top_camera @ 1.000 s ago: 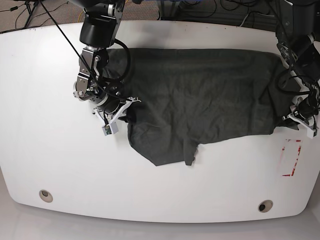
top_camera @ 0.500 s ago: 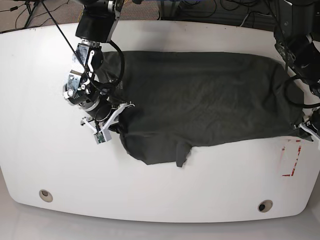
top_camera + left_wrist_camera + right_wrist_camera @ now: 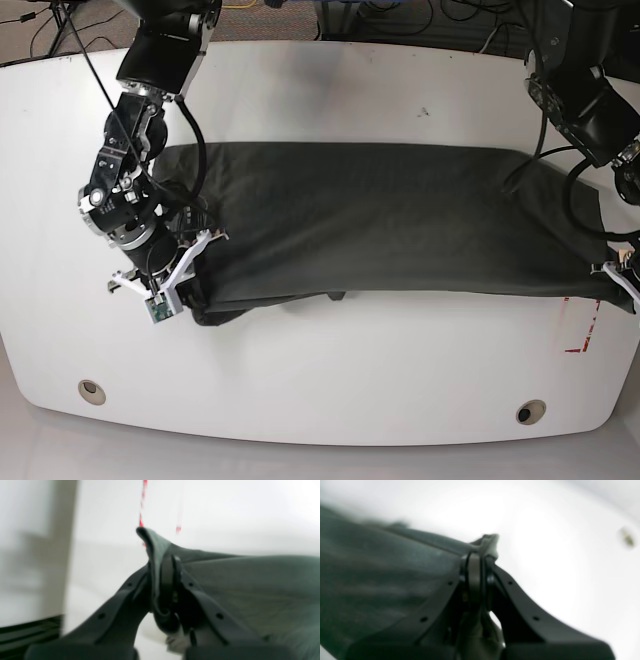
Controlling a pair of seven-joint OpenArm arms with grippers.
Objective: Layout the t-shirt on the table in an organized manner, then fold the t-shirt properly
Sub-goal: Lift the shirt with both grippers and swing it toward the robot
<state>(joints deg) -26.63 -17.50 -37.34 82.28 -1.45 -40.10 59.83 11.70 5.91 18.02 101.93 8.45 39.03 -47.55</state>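
Wrinkled charcoal t-shirt (image 3: 400, 220), smooth white table (image 3: 330, 90)

The t-shirt (image 3: 390, 225) lay across the middle of the table (image 3: 330, 90), stretched as a long band between the two grippers. Taking the t-shirt as the landmark, the right gripper (image 3: 185, 275) stood at its end on the base view's left, jaws closed on the cloth (image 3: 480, 542). The left gripper (image 3: 615, 268) stood at the opposite end, clamped on a raised fold (image 3: 152, 542). A sticker (image 3: 582, 325) lay just in front of that end. Two grommet holes sat well in front of the t-shirt, one (image 3: 91, 389) below the right gripper's end, the other (image 3: 530, 411) below the left gripper's end.
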